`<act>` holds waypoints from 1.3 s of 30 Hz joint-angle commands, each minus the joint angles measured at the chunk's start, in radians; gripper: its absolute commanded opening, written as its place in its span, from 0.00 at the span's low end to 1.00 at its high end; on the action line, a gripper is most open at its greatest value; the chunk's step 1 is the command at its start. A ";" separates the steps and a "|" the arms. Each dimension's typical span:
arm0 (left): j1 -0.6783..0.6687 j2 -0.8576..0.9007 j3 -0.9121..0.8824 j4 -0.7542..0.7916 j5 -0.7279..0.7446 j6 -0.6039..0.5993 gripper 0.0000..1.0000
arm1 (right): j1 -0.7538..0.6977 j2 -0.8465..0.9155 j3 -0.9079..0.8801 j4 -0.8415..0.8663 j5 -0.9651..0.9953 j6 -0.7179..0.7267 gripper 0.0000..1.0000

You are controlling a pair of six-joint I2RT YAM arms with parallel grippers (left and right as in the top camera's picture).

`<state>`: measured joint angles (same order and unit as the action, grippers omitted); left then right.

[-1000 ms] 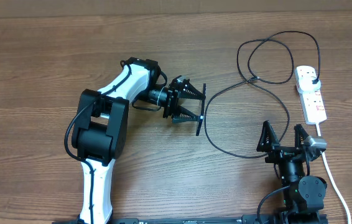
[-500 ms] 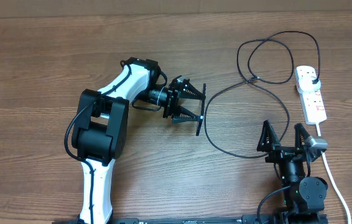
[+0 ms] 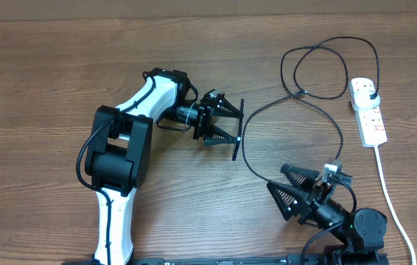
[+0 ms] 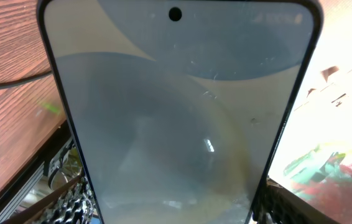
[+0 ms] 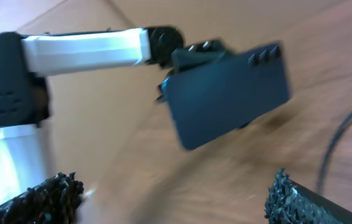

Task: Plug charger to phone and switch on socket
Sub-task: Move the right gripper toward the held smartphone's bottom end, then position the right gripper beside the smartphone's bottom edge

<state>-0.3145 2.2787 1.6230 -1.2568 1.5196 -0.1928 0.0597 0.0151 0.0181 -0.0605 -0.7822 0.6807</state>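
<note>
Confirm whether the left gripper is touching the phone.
Touching. Right wrist view shows the left gripper clamped on the phone, holding it off the table; left wrist view shows it between the fingers.

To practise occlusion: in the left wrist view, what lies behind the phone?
Around the slim pale-screened phone, brown wooden table and a thin black cable show at the left. The phone fills the frame, so whatever lies straight behind it is hidden.
</note>
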 commanded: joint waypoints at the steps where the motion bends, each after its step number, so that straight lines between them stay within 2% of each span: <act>1: -0.011 0.002 -0.002 0.001 0.061 -0.014 0.54 | 0.002 -0.006 -0.010 0.032 -0.102 0.113 1.00; 7: -0.011 0.002 -0.002 0.001 0.060 -0.014 0.54 | 0.002 -0.006 0.006 0.119 -0.118 0.131 1.00; 14: -0.011 0.002 -0.002 0.001 0.061 -0.014 0.54 | 0.002 0.025 0.113 0.017 -0.100 0.111 1.00; 18: -0.011 0.002 -0.002 0.002 0.060 -0.014 0.54 | 0.002 0.101 0.182 -0.056 -0.073 0.080 1.00; 24: -0.011 0.002 -0.002 0.002 0.060 -0.013 0.54 | 0.002 0.304 0.325 -0.142 -0.037 0.024 1.00; 27: -0.011 0.002 -0.002 0.002 0.060 -0.013 0.54 | 0.002 0.397 0.430 -0.240 0.011 -0.056 0.99; 32: -0.011 0.002 -0.002 0.002 0.060 -0.014 0.54 | 0.033 0.499 0.636 -0.504 0.244 -0.178 1.00; 35: -0.011 0.002 -0.002 0.002 0.060 -0.013 0.54 | 0.077 0.542 0.732 -0.623 0.363 -0.189 1.00; 39: -0.011 0.002 -0.002 0.012 0.060 -0.014 0.54 | 0.159 0.589 0.779 -0.678 0.448 -0.186 0.99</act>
<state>-0.3145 2.2784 1.6230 -1.2495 1.5269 -0.2039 0.1635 0.5735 0.7586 -0.7242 -0.4763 0.5320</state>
